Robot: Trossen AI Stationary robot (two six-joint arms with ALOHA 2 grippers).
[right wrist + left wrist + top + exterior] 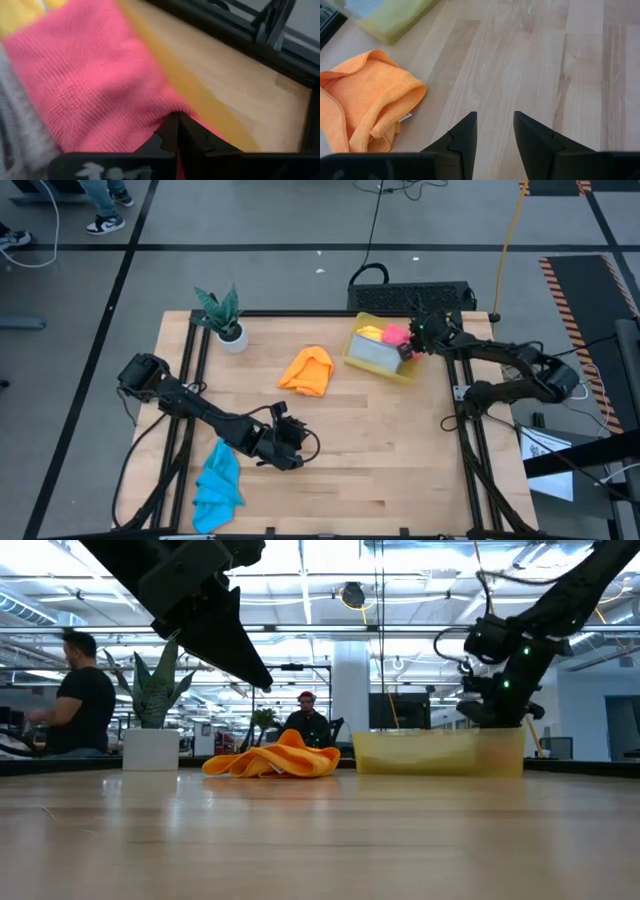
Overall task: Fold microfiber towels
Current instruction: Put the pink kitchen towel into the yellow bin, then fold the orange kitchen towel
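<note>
Right wrist view: right claw [176, 131] pinched shut on pink towel [85, 80] edge inside yellow bin [362, 362].

Bright office hall, ceiling lights [330, 555], grey floor [260, 215].

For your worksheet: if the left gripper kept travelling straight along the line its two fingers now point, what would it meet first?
Most likely nothing but the bare wooden tabletop. The left gripper is open and empty; the crumpled orange microfiber towel lies off to one side of its line, and the translucent yellow plastic bin sits farther off. Depth is uncertain.
</note>
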